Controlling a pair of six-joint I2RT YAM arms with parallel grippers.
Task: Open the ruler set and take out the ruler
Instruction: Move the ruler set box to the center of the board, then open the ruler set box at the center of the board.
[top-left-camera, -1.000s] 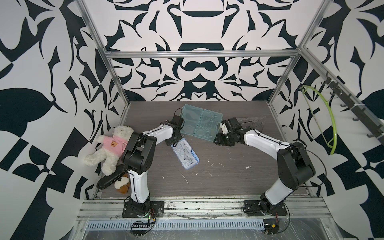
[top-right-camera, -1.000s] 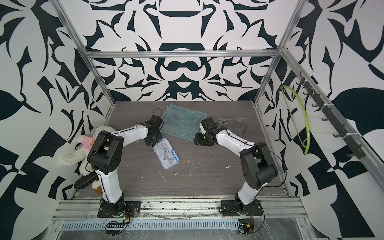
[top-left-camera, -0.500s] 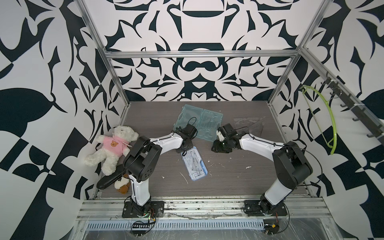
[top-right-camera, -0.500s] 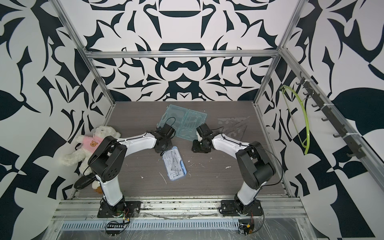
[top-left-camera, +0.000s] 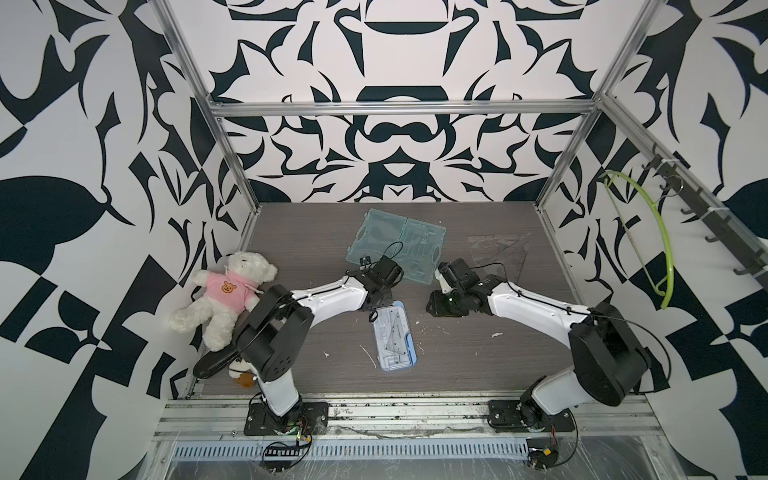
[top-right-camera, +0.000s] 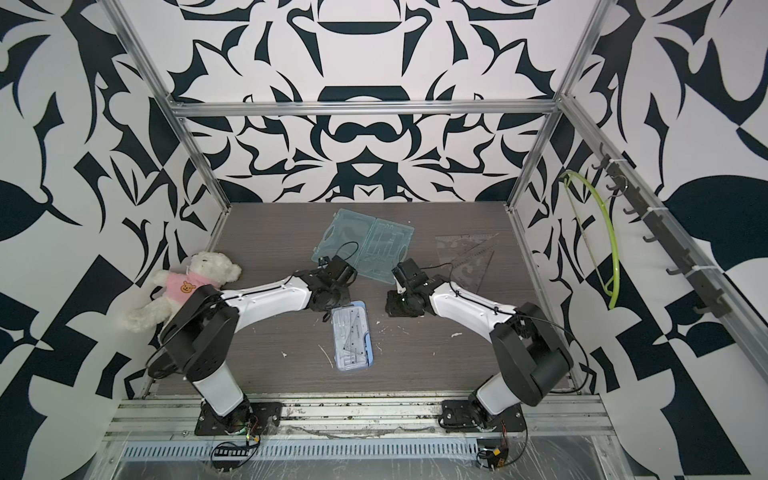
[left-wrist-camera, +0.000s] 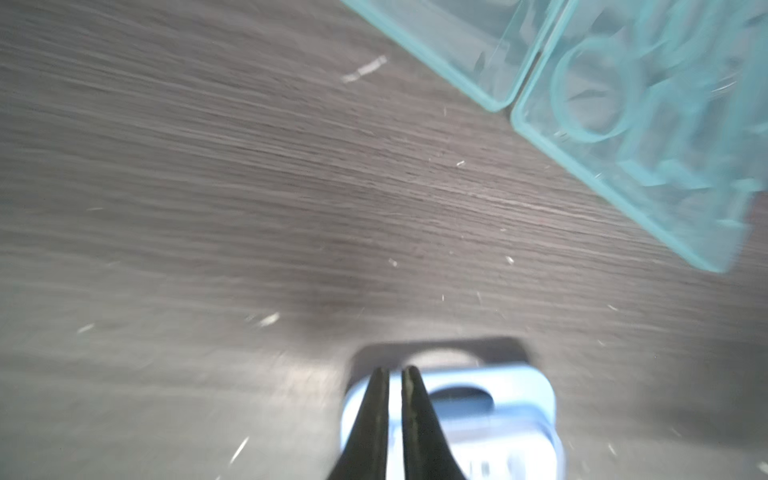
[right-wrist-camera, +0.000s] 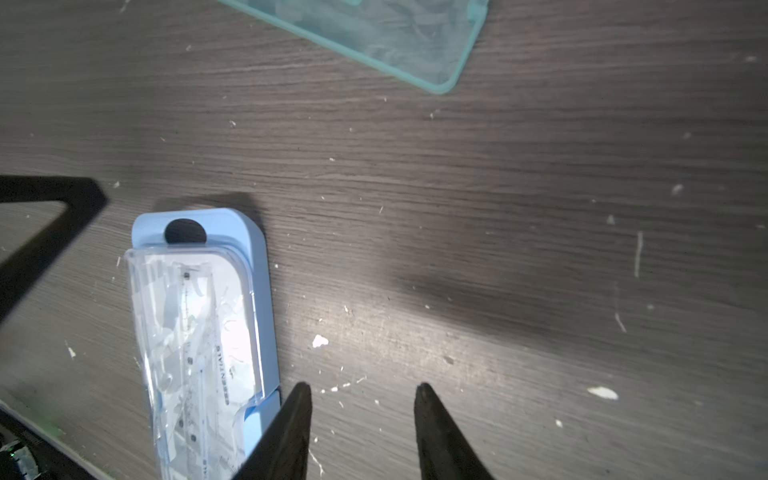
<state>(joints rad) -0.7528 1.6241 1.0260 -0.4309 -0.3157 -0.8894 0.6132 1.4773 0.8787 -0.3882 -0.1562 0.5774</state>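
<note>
Reaching left gripper (left-wrist-camera: 395, 370): fingers nearly together, thin slit; at hang-hole end of ruler set (left-wrist-camera: 453, 415), lower centre of wrist frame, likely steadying it.
Right gripper (right-wrist-camera: 361, 388): prongs apart, empty, beside its long edge, presumably to pry it open.
Ruler set: closed, flat on table (top-left-camera: 478, 361), frame centre.
</note>
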